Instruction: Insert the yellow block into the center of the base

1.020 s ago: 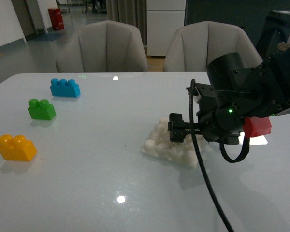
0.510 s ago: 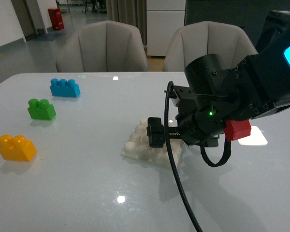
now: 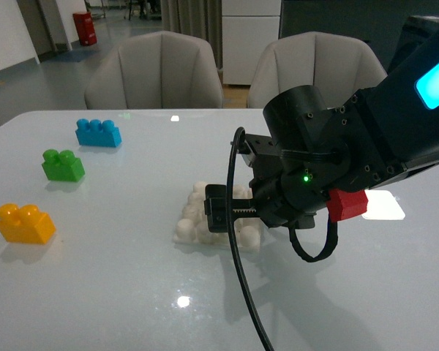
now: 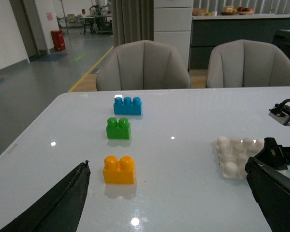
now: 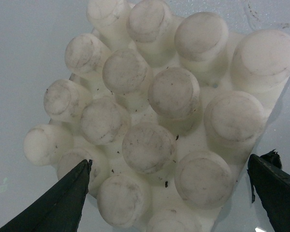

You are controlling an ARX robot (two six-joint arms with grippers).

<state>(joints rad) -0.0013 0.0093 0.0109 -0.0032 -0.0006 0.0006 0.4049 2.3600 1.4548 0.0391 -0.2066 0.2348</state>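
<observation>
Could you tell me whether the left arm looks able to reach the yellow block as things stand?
Probably yes. In the left wrist view the yellow block sits on bare table ahead of the open left gripper, apart from the green brick; nothing lies between them.

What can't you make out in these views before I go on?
Front view: the right arm hides part of the base.
Right wrist view: the frame edge cuts off some of the base's studs; whether the right gripper touches it is unclear.
Left wrist view: the right arm covers one side of the base.
</observation>
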